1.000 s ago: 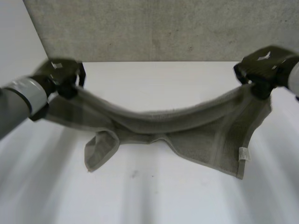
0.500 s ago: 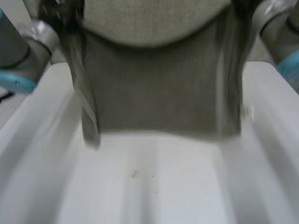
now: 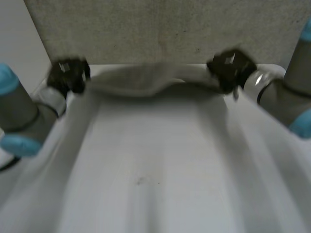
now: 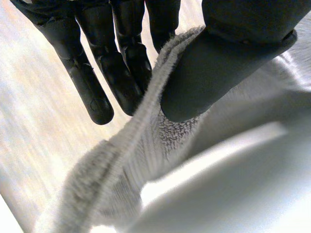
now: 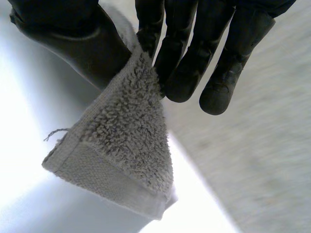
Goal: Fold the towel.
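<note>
A grey-green towel (image 3: 146, 80) stretches between my two hands near the far edge of the white table (image 3: 155, 165). My left hand (image 3: 68, 75) holds its left end; in the left wrist view the thumb (image 4: 218, 63) pinches the towel's edge (image 4: 141, 141) against the fingers (image 4: 97, 73). My right hand (image 3: 228, 68) holds the right end; in the right wrist view the thumb (image 5: 73, 39) and fingers (image 5: 194, 58) pinch a towel corner (image 5: 121, 145), which hangs below them.
A grey wall panel (image 3: 165, 29) stands right behind the table's far edge. A small dark speck (image 3: 140, 181) marks the table's middle. Both forearms (image 3: 24, 116) (image 3: 286, 102) flank the table's sides.
The towel was lifted high in front of the camera half a second ago and has now swung forward and down toward the table's far edge, both hands moving away with it.
</note>
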